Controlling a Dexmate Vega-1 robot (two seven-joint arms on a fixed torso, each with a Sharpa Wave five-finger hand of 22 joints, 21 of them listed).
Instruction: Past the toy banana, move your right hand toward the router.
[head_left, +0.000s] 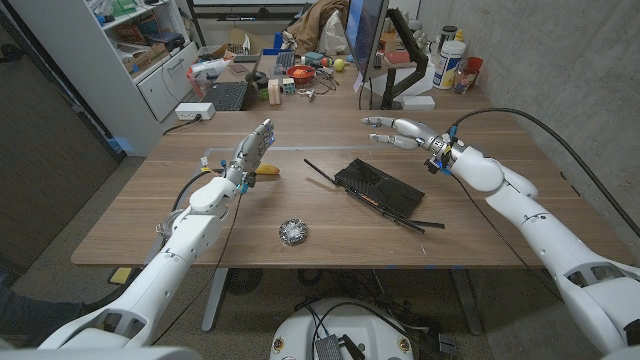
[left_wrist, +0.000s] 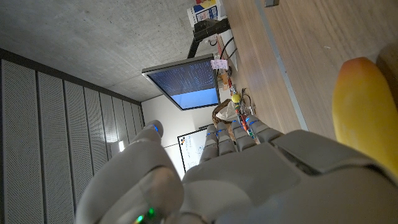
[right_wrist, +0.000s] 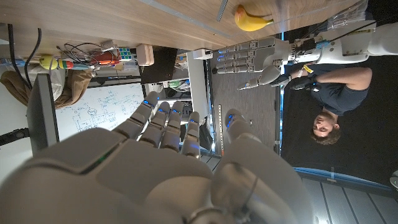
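Now the right robot hand hovers above the desk in the upper middle of the head view, fingers spread and holding nothing. The router lies just below it at the centre, so the way to it looks free. The banana sits left of centre, beside the left robot hand, also spread and empty.

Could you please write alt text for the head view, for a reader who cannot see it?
A black router lies mid-table between two raised white robot hands: the right hand, fingers apart, beyond it, the left hand over a toy banana. A crumpled foil ball sits nearer the front edge.
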